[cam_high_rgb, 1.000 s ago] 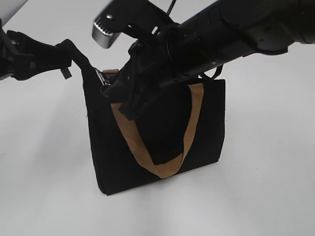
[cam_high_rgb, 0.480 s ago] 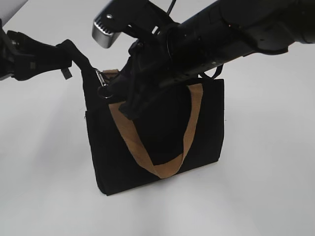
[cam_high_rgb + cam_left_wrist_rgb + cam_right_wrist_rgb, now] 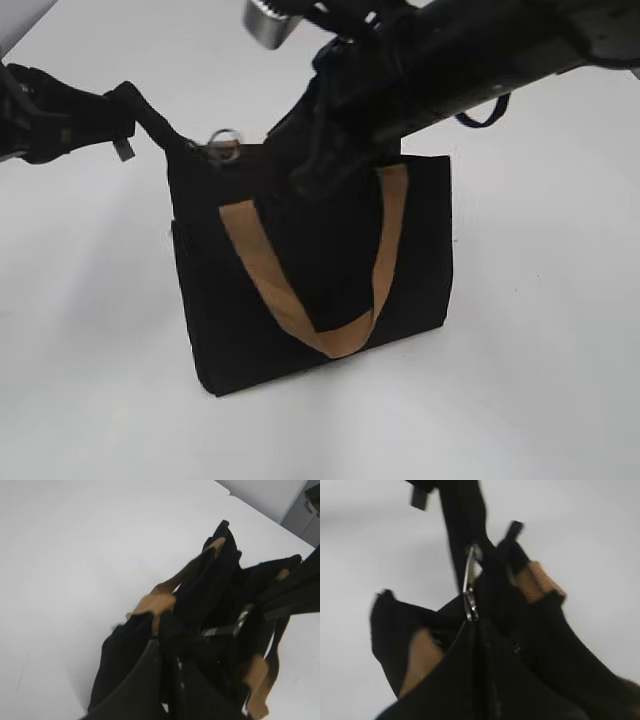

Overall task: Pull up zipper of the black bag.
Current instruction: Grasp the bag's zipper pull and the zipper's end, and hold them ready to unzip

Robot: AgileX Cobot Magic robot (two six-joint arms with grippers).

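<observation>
The black bag [image 3: 320, 260] stands upright on the white table, its tan handle hanging down the front. My left gripper [image 3: 125, 105] is shut on the black fabric tab at the bag's top left corner and holds it taut; the left wrist view shows the jaws [image 3: 167, 647] closed on black cloth. The zipper's silvery ring pull [image 3: 222, 140] stands up at the left end of the top edge. In the right wrist view the ring [image 3: 470, 582] is outside my shut right gripper [image 3: 472, 625]. In the exterior view the right fingertips [image 3: 258, 147] blend into the bag.
The white table [image 3: 90, 380] surrounds the bag on all sides. The right arm [image 3: 450, 60] crosses above the bag from the upper right. A second tan handle [image 3: 257, 675] lies at the bag's far side.
The right arm has moved right and upward along the bag's top. The ring pull has shifted slightly right and up and now stands in plain sight. The left gripper has held still.
</observation>
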